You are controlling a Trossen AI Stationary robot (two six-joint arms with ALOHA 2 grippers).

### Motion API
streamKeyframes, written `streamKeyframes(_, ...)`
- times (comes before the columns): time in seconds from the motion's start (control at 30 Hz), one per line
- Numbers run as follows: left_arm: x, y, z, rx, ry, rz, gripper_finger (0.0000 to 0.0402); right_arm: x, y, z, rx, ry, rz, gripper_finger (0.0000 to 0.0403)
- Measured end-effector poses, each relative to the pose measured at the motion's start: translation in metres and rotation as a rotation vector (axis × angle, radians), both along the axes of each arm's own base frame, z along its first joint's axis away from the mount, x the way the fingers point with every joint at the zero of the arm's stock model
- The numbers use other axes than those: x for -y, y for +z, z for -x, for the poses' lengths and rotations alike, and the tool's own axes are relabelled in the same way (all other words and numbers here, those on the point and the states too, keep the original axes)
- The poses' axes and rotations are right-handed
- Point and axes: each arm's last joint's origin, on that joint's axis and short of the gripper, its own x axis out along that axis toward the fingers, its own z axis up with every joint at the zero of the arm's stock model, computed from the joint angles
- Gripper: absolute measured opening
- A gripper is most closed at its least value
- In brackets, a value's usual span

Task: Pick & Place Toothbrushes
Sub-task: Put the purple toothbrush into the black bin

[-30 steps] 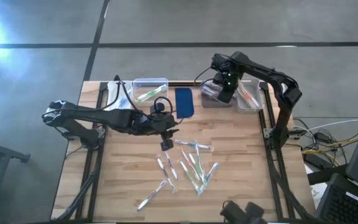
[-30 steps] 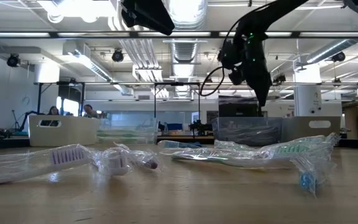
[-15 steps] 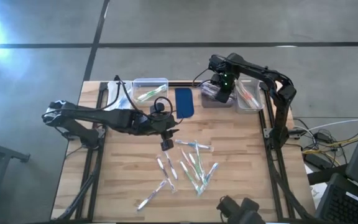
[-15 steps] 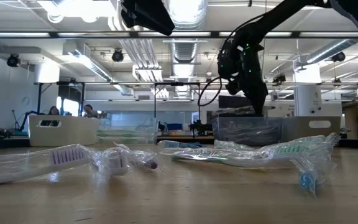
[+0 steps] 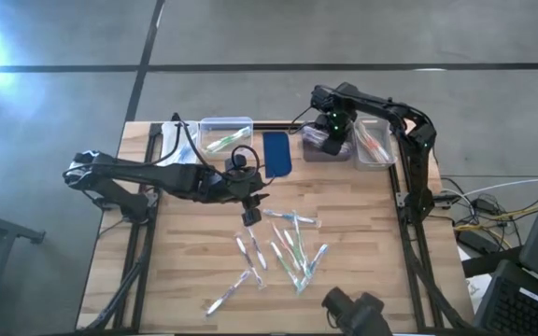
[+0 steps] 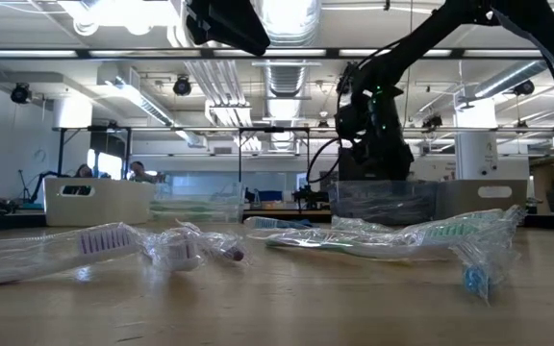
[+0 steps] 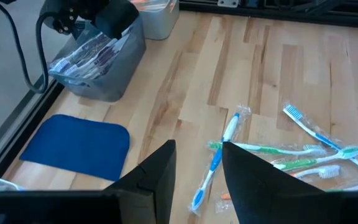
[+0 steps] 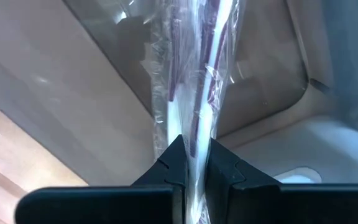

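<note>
Pale wooden planks are forming the table (image 5: 185,271), with a concrete floor showing beyond it. Thin toothbrushes (image 5: 283,250) in crinkly clear wrappers are lying scattered near the middle of the table, white with blue and green accents. A flat dark blue pad (image 5: 276,153) is lying at the far edge between a clear bin (image 5: 224,123) and a grey bin (image 5: 325,149).

The left gripper (image 5: 250,217) is hovering over the table just left of the scatter, its jaws standing partly apart with nothing between them.

The right gripper (image 8: 194,167) is reaching down over the grey bin, its jaws pinching a wrapped white-and-purple toothbrush (image 8: 194,74).
</note>
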Motion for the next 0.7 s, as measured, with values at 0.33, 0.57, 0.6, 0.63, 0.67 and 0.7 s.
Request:
streamKeyframes(0.33,0.0,0.0,0.0,-0.001,0.014,-0.011,0.0135,0.007,-0.01,0.001,0.0,-0.007,-0.019,0.0019)
streamKeyframes(0.57,-0.001,0.0,0.0,0.0,0.025,-0.019,0.0135,0.01,-0.024,0.0,-0.011,-0.018,-0.058,0.002)
streamKeyframes(0.6,-0.001,0.0,0.0,0.0,0.025,-0.019,0.0135,0.01,-0.025,0.0,-0.013,-0.023,-0.06,0.0021)
streamKeyframes(0.63,-0.001,0.0,0.0,0.0,0.025,-0.019,0.0135,0.01,-0.025,0.0,-0.014,-0.03,-0.06,0.0024)
streamKeyframes(0.67,-0.001,0.0,0.0,0.0,0.025,-0.019,0.0135,0.01,-0.025,0.0,-0.015,-0.036,-0.06,0.0028)
streamKeyframes(0.7,-0.001,0.0,0.0,0.0,0.025,-0.019,0.0135,0.01,-0.025,0.0,-0.015,-0.039,-0.061,0.0035)
